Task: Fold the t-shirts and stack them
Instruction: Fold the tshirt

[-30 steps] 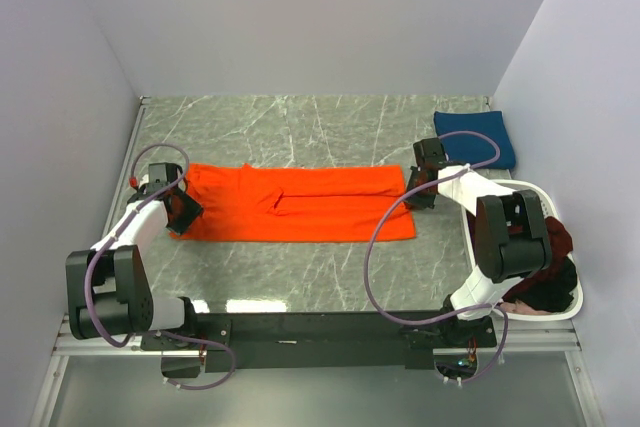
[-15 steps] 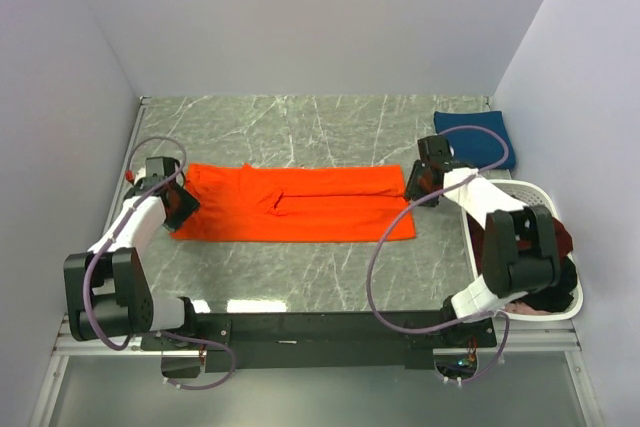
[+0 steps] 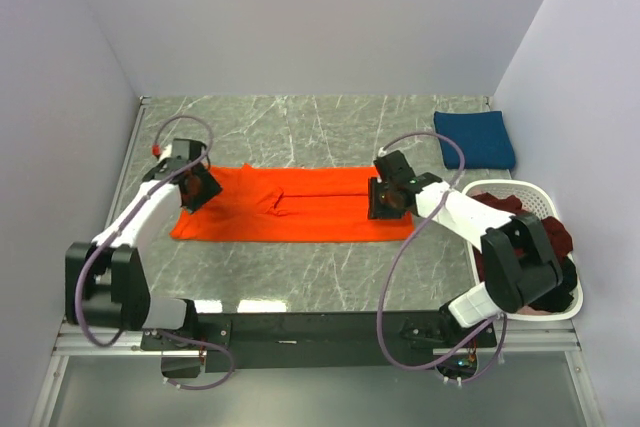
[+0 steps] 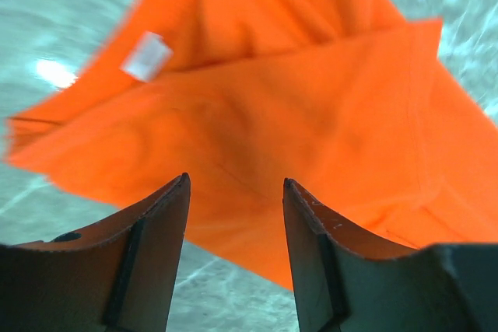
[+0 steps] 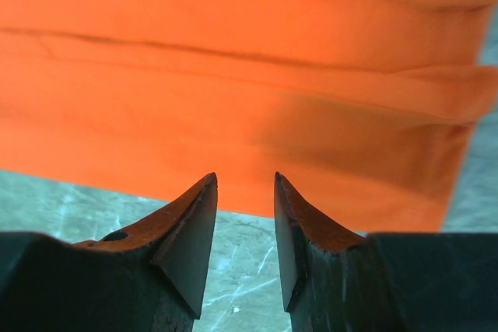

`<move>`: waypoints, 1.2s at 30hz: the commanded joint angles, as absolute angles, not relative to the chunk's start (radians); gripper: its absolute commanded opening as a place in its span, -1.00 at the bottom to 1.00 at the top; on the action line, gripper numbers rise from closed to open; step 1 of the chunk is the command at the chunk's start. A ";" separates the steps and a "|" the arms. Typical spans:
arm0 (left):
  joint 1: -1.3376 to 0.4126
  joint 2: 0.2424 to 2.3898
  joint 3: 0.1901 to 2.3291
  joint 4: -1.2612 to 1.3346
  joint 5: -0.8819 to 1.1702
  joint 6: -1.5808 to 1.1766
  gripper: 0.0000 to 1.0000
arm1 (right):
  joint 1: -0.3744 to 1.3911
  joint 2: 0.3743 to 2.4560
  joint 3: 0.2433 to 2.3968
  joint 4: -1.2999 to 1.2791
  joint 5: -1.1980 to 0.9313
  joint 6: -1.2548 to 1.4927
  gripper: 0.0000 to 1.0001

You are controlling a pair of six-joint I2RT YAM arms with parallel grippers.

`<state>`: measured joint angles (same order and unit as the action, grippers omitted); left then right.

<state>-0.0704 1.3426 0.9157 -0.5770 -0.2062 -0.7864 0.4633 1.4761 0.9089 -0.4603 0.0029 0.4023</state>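
Orange t-shirt [image 3: 285, 205] laid flat mid-table as long left-right strip, folded lengthwise. White tag [image 4: 146, 56] seen near its left end. Left gripper [image 4: 235, 184] positioned over left end, jaws apart, nothing gripped. Right gripper [image 5: 245, 178] positioned over right end at near edge, jaws apart, nothing gripped. Navy t-shirt [image 3: 475, 139] folded at far right. Maroon and black shirts [image 3: 558, 242] piled in white basket [image 3: 520, 184], near right.

Orange t-shirt [image 3: 290, 205] spread along the table [image 3: 300, 127]
Its ends are overhung by the left gripper [image 3: 197, 190] and right gripper [image 3: 385, 199]; a folded navy t-shirt [image 3: 474, 139] is set beyond the basket [image 3: 505, 185].
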 commanded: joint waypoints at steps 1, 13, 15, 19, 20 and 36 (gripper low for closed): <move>-0.107 1.434 0.956 -0.559 -0.184 -0.822 0.14 | 0.497 1.534 0.919 -0.452 0.002 0.397 -0.15; -0.107 1.721 1.087 -0.535 -0.187 -0.772 0.21 | 0.598 1.620 0.882 -0.500 0.005 0.417 -0.15; -0.106 1.753 1.112 -0.541 -0.183 -0.753 0.23 | 0.621 1.611 0.859 -0.514 0.005 0.422 -0.17; -0.106 1.845 1.175 -0.563 -0.179 -0.715 0.45 | 0.681 1.589 0.816 -0.546 -0.058 0.431 -0.17; -0.106 1.859 1.187 -0.566 -0.181 -0.706 0.60 | 0.716 1.586 0.810 -0.552 -0.075 0.425 -0.17; -0.199 2.221 1.672 -0.552 -0.133 -0.473 0.81 | 1.104 1.825 1.112 -0.598 -0.320 0.339 -0.18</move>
<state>-0.1551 2.1227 1.5990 -0.6071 -0.1810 -0.5331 1.0695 1.7489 1.0405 -0.5610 -0.2699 0.3729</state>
